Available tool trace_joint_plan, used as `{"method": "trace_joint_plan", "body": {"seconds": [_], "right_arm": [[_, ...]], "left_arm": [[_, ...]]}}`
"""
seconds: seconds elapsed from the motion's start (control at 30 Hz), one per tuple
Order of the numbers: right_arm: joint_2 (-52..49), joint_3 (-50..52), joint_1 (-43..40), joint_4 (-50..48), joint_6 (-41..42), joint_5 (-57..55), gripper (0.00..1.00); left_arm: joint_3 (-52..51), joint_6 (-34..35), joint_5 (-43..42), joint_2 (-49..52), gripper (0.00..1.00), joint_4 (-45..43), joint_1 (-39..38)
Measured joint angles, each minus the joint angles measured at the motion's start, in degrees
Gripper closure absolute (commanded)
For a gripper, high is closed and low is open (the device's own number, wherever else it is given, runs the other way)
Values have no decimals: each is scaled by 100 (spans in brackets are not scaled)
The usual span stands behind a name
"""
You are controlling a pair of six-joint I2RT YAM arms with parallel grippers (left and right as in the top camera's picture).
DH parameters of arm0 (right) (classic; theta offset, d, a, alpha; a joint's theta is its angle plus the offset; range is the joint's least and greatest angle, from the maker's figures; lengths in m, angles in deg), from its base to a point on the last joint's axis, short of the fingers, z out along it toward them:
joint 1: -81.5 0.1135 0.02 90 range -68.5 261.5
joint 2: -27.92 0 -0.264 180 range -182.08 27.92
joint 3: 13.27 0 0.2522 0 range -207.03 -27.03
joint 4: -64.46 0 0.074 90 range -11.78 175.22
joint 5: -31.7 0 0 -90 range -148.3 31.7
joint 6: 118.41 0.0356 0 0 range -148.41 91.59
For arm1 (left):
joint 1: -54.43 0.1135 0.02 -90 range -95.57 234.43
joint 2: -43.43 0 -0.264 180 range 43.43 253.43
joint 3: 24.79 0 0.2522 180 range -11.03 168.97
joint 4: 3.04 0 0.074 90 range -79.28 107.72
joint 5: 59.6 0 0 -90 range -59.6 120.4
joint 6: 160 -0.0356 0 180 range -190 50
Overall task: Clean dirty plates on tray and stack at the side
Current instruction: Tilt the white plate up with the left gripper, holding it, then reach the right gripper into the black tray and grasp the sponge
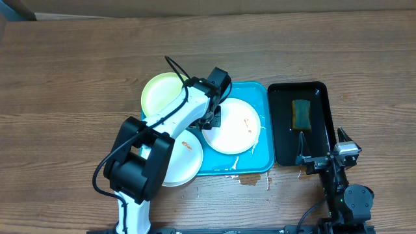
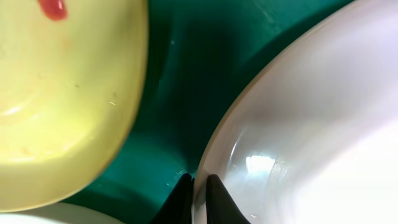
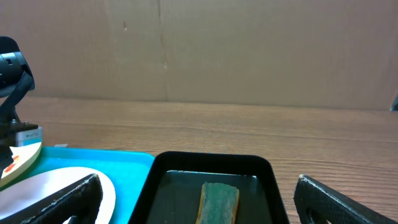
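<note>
Turquoise plastic fills the middle of the overhead view: a large rectangular turquoise-blue tray (image 1: 260, 97) with rounded corners and a raised rim lies on the brown wood-grain table (image 1: 65, 65). Right of the tray's centre rests a round white plate (image 1: 234, 133) flecked with small orange-brown marks. A round pale yellow-green plate (image 1: 159, 94) sits at the tray's upper-left corner, sticking out past its top edge. The left wrist view shows a red smear on this plate, near the picture's top edge. A second white plate (image 1: 185, 159), smeared orange, overlaps the tray's lower-left edge and is partly hidden under the white left arm (image 1: 169, 120).

The left gripper (image 2: 198, 198) is down at the left rim of the round white plate. Its black fingers are pressed together on that rim, which runs between the tips, with the tray floor dark beside them.

To the right, just beside the turquoise tray, lies a narrow glossy black tray (image 1: 322, 91) with a green-and-yellow rectangular sponge (image 1: 301, 114) lying flat in its upper half. The right gripper (image 1: 322, 148) sits at the lower right of the frame by the black tray's lower corner, its fingers spread wide apart.

White streaks (image 1: 244, 159) mark the turquoise floor near its lower edge, and a brown stain (image 1: 250, 180) lies on the table just below.
</note>
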Motion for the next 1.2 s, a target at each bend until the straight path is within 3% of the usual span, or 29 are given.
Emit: {"method": "trace_joint_plan", "body": {"seconds": [0.2,0.43,0.8,0.97,1.2], "right_arm": [[0,-2,2,0,-2,-2,0],[0,-2,0,-39,-2,28,0],[-2,-162,2,271,640,168,0],[-227,-1119,2,1097,861,160,0],[-2321,-3368,0,2868,960,55,0]], "left_arm": [[0,-35,57,0,79,-9,28],[0,-39,81,0,96,-9,33],[2,-66,72,0,96,-9,31],[2,-68,55,0,96,-9,33],[2,-87,-9,0,96,-35,42]]}}
